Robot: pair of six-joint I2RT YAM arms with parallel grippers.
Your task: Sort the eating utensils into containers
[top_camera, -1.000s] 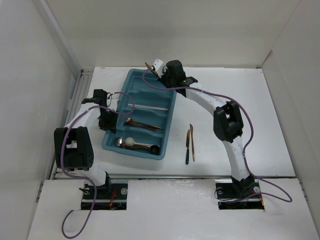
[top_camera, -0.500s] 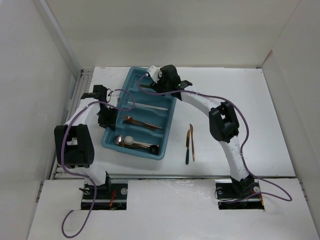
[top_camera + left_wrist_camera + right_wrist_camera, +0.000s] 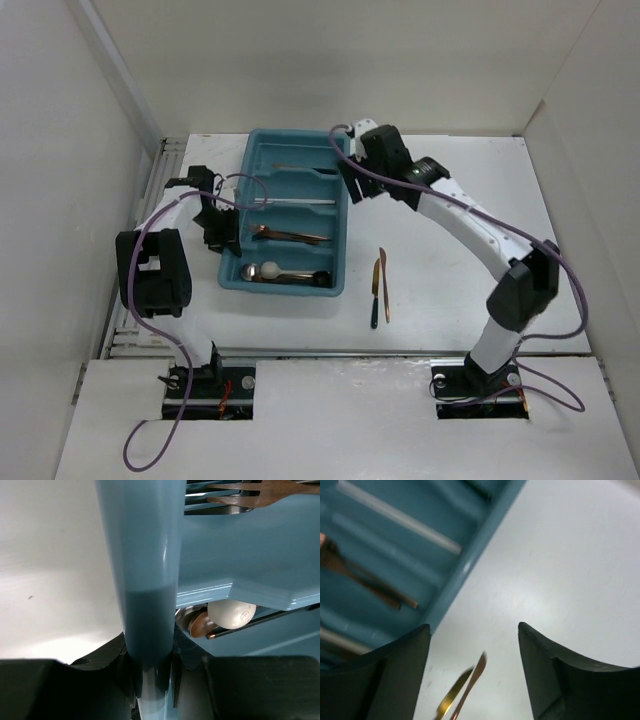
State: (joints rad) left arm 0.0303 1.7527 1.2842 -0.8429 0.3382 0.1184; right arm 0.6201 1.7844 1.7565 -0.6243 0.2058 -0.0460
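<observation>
The teal tray (image 3: 345,215) lies at the table's middle left, with four long compartments as containers. They hold a copper piece (image 3: 293,167), silver sticks (image 3: 296,201), copper forks (image 3: 290,236) and spoons (image 3: 285,272). My left gripper (image 3: 218,240) is shut on the tray's left rim (image 3: 145,580), which runs between its fingers (image 3: 148,675). A white spoon bowl (image 3: 231,612) and a copper fork (image 3: 255,492) lie just inside. My right gripper (image 3: 349,184) hangs open and empty over the tray's right edge (image 3: 470,560). Below its jaws (image 3: 475,635) lie a gold knife (image 3: 451,699) and a copper knife (image 3: 474,677).
The two knives (image 3: 380,285) lie side by side on the white table right of the tray, one with a dark handle (image 3: 375,318). White walls close in the table on three sides. A cable (image 3: 440,195) loops along the right arm.
My right gripper has opened, dropped its copper utensil in the far compartment, and swung right over the tray's edge. The tray has turned square while my left gripper holds its rim.
</observation>
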